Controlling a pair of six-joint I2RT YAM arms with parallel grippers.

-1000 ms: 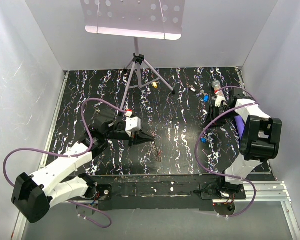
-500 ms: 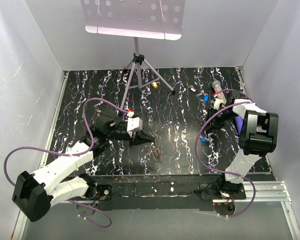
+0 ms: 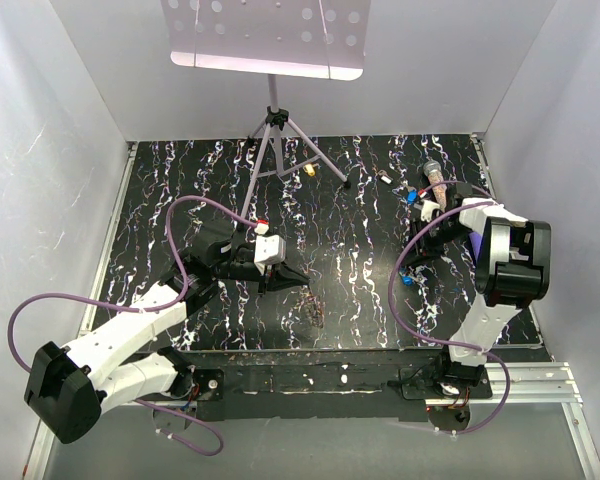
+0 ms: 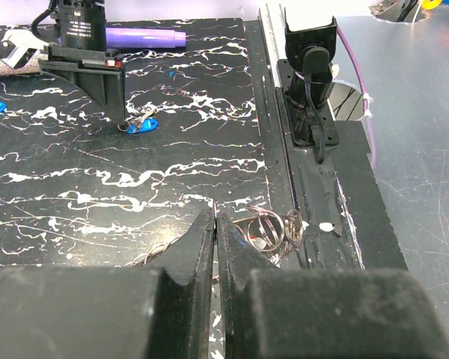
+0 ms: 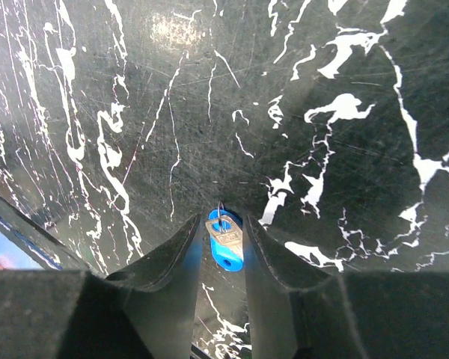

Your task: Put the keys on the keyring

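Cables (image 3: 193, 199) in purple are looping from two white-and-black arms (image 3: 120, 340) bolted at the near edge of a black, white-veined table (image 3: 360, 250). Nearest the bases, the left gripper (image 4: 215, 221) is reaching high over the tabletop with its fingers (image 4: 187, 250) pressed together. The keyring (image 4: 268, 228), a tangle of thin grey wire loops, is hanging from those fingertips. Farther across on the right, the right gripper (image 5: 223, 222) is pointing down at the surface, its jaws standing partly apart and straddling a blue key (image 5: 226, 248) that is lying flat between them; whether either finger is touching it cannot be told. A purple pen (image 4: 146, 36) is lying just beyond that gripper. Deeper still, a second blue key (image 3: 410, 197) and a glittery tube (image 3: 435, 180) are sitting near the right wall, a yellow key (image 3: 310, 170) is resting by the legs of a tripod stand (image 3: 272, 140), and the stand's perforated tray (image 3: 265, 35) is jutting out at its top.
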